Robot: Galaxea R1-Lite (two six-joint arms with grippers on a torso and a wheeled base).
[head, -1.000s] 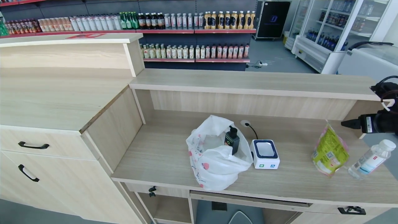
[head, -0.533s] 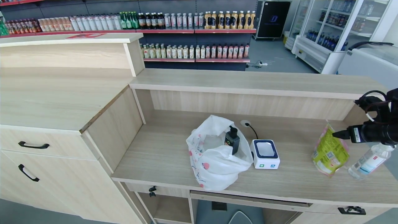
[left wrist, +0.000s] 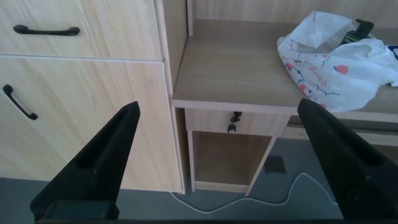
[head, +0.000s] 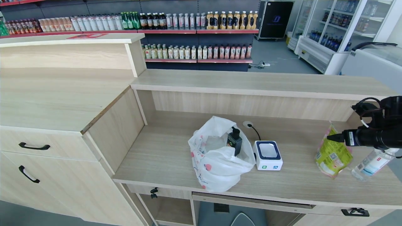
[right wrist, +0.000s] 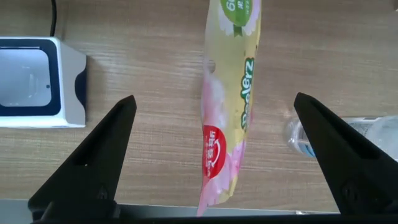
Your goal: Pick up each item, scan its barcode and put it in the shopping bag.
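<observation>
On the lower counter [head: 163, 157], far to the robot's right, a green and yellow snack pouch [head: 333, 153] stands on its bottom edge. Its long axis runs up and down, with the top seal pointing upward and leaning a little toward the back wall. Its wide printed face is turned to the front of the counter. In the right wrist view the pouch [right wrist: 227, 106] shows edge-on, as a narrow strip.

The right gripper [head: 333, 137] hangs over the upper part of the pouch. Its two fingers are spread wide, one on each side of the thin edge, and neither finger touches the pouch, so the gripper [right wrist: 214, 98] holds nothing.

Just beside the pouch, further to the robot's right, is a clear bottle [head: 372, 163] with a white label, its upper part hidden behind the arm. The white scanner [head: 267, 154] sits to the left of the pouch, with bare counter between them. The white shopping bag [head: 216, 160] touches the scanner's left side, and a black pump bottle [head: 234, 141] stands inside it.

The left gripper [left wrist: 219, 104] is high, in front of the drawers, with its fingers wide apart and nothing between them.
</observation>
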